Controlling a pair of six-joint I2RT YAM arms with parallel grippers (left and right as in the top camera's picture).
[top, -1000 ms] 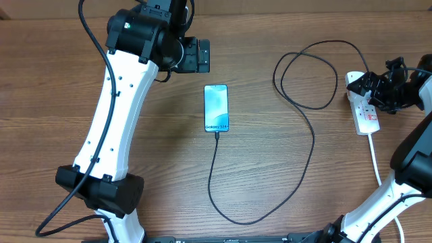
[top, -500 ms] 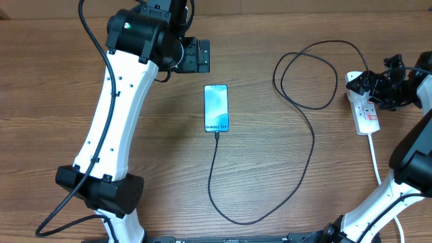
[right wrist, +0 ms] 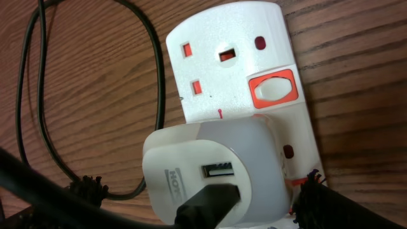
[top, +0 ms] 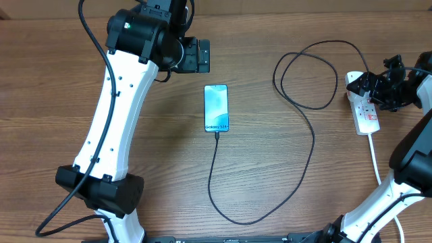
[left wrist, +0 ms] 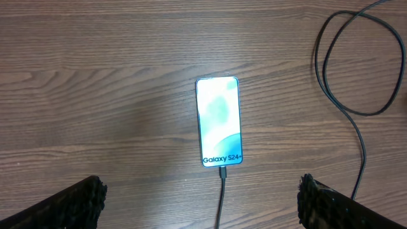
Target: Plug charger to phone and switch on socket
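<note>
The phone (top: 216, 108) lies flat mid-table, its screen lit and reading "Galaxy S24+". It also shows in the left wrist view (left wrist: 219, 121). The black charger cable (top: 313, 142) runs from the phone's bottom edge, where its tip (left wrist: 222, 172) sits in the port. It loops round to the white socket strip (top: 365, 116) at the right. In the right wrist view a white adapter (right wrist: 191, 159) sits in the socket strip (right wrist: 222, 38) with the cable's black plug (right wrist: 210, 205) in it. A red switch (right wrist: 273, 90) lies beside the adapter. My right gripper (right wrist: 200, 194) is open astride the adapter (top: 373, 91). My left gripper (left wrist: 200, 203) is open and empty above the phone (top: 200, 55).
The cable makes a wide loop (top: 304, 74) between the phone and the strip. The strip's thick white cord (top: 375, 162) runs toward the front right. The left arm (top: 115, 115) stretches over the left of the wooden table (top: 54, 101).
My right gripper has shifted slightly over the strip's far end. The left arm, phone and cable have not moved.
</note>
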